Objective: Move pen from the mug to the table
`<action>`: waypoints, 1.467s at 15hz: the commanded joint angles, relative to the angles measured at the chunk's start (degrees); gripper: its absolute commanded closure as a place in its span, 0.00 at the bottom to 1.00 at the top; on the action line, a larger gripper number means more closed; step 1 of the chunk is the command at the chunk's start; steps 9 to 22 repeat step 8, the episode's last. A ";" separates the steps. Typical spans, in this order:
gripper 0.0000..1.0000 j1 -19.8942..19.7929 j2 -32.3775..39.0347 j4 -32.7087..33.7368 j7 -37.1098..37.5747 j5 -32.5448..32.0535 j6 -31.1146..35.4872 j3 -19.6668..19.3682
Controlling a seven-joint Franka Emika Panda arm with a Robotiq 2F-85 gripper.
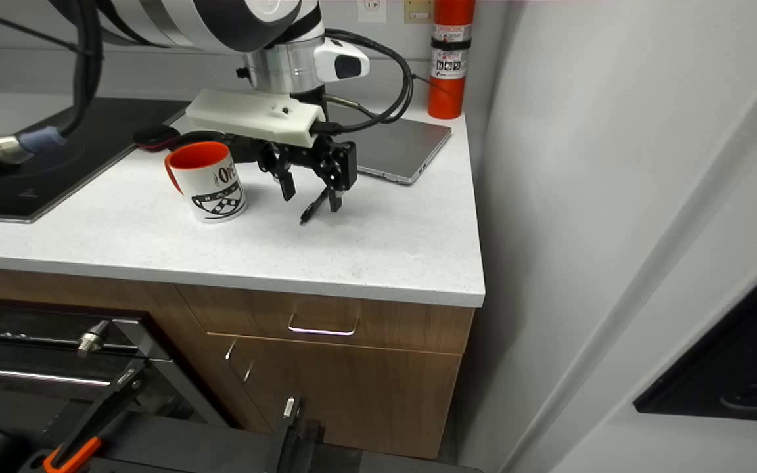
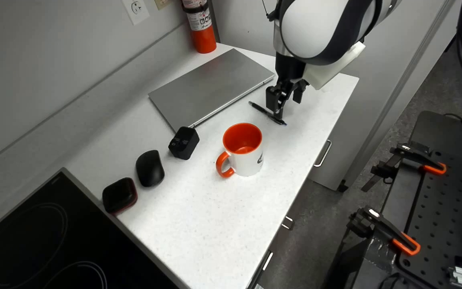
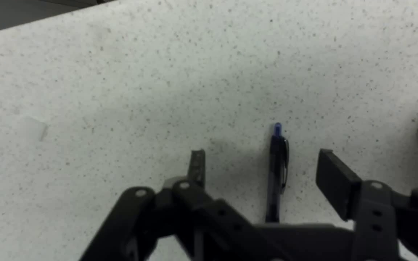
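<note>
The slim dark pen point(image 1: 313, 208) lies on the white table point(image 1: 378, 263), beside the mug and apart from it. It also shows in an exterior view point(image 2: 262, 110) and in the wrist view point(image 3: 275, 166), where its blue end points up the picture and its lower part is hidden by the gripper. The white mug point(image 1: 217, 187) with red inside and handle stands upright; its inside looks empty in an exterior view point(image 2: 242, 138). My gripper point(image 3: 261, 152) is open above the pen, which shows between the two fingers without either touching it. It points down in an exterior view point(image 1: 311, 197).
A grey laptop point(image 2: 211, 88) lies behind the pen. A black adapter point(image 2: 184, 143), a black mouse point(image 2: 150, 168) and a dark case point(image 2: 119, 195) stand near the mug. A black cooktop point(image 2: 50, 237) borders the table. A red extinguisher point(image 1: 449, 62) stands at the back corner.
</note>
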 commanded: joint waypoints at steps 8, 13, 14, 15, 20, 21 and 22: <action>0.00 -2.10 -1.50 0.29 -0.44 0.31 -1.87 1.58; 0.00 -2.10 -1.50 0.29 -0.44 0.31 -1.87 1.58; 0.00 -2.10 -1.50 0.29 -0.44 0.31 -1.87 1.58; 0.00 -2.10 -1.50 0.29 -0.44 0.31 -1.87 1.58; 0.00 -2.10 -1.50 0.29 -0.44 0.31 -1.87 1.58; 0.00 -2.10 -1.50 0.29 -0.44 0.31 -1.87 1.58; 0.00 -2.10 -1.50 0.29 -0.44 0.31 -1.87 1.58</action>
